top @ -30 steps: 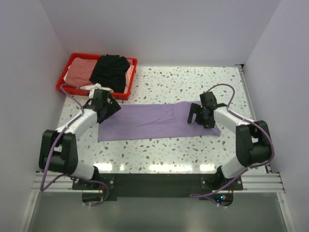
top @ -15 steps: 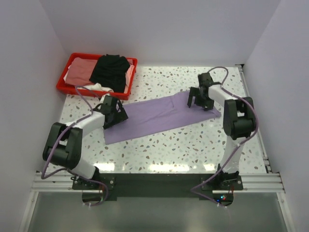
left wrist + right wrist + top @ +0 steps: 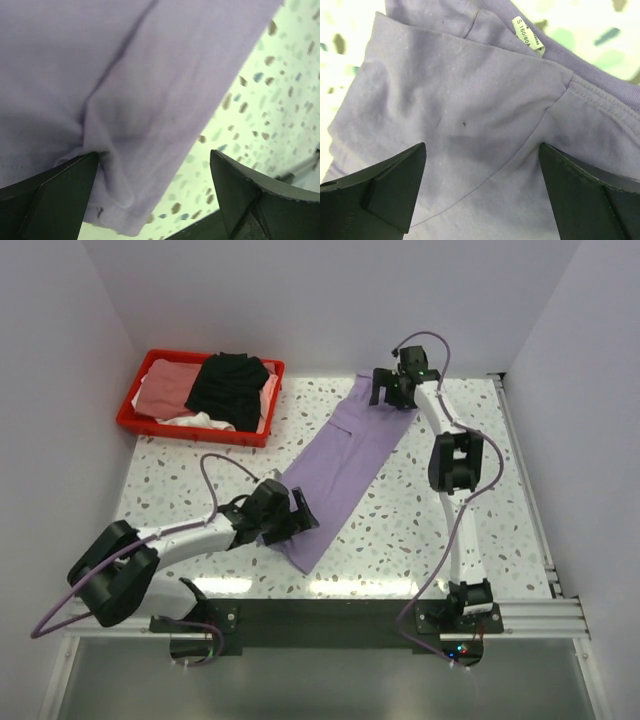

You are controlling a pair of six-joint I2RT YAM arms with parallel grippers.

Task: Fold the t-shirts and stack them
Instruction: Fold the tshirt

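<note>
- Speckled table (image 3: pixel 420 530) carries the lavender t-shirt (image 3: pixel 345 465), a strip running from lower centre to upper right.
- Left gripper (image 3: pixel 299 518), jaws spread, sits over its near hem, apparently to pinch.
- Right gripper (image 3: pixel 392 394), also released, presses on the collar end.

A red plastic tray (image 3: pixel 132 400) sits in the upper left of the frame, on the far left corner of a white speckled table (image 3: pixel 160 472). Plain pale walls (image 3: pixel 330 300) close in the top and sides, and a metal rail (image 3: pixel 545 617) runs along the bottom.
</note>
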